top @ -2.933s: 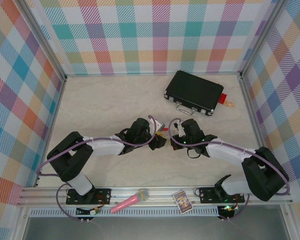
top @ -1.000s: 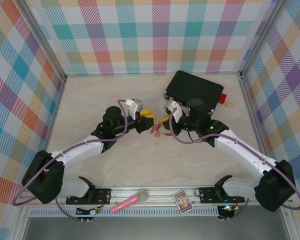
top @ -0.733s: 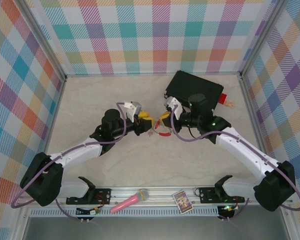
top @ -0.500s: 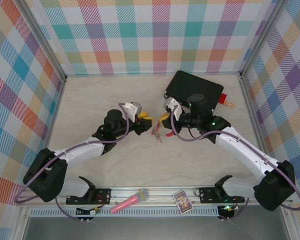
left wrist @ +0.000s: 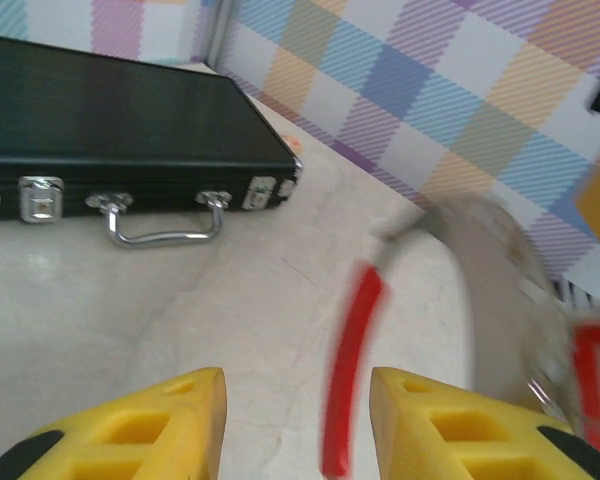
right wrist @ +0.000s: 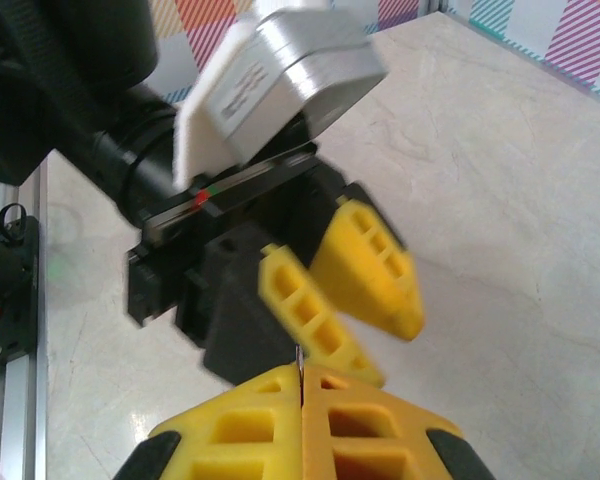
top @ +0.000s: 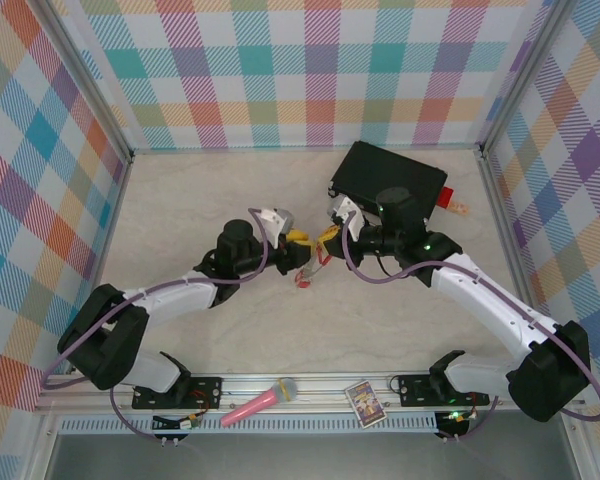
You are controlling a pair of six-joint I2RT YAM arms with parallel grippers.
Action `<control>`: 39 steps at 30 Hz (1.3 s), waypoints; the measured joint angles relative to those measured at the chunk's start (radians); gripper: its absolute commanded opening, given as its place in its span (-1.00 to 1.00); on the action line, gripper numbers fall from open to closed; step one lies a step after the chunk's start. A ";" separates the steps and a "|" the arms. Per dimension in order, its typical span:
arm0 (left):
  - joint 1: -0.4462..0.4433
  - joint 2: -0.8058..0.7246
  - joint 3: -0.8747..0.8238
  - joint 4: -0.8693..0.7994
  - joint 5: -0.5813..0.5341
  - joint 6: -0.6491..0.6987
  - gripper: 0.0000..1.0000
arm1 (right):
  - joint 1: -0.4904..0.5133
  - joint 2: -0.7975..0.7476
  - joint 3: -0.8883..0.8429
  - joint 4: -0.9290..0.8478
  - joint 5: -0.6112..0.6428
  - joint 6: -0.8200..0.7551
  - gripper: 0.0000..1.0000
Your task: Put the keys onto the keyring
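While right pincer (right wrist: 300, 378) pinches keyring (left wrist: 346, 385), left pincer (left wrist: 294, 392) gapes; black case (left wrist: 110, 110) behind.

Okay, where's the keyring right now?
Mid-table in the top view, the keyring is between the left gripper and right gripper, just near-side of the black case.

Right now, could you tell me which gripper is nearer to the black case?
Right. The right gripper sits just off the near left corner of the black case; the left gripper, open, lies farther left, past the right one.
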 measured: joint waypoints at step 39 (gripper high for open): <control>0.027 -0.063 -0.037 0.173 0.183 0.041 0.03 | -0.045 -0.027 -0.019 0.008 -0.156 0.001 -1.00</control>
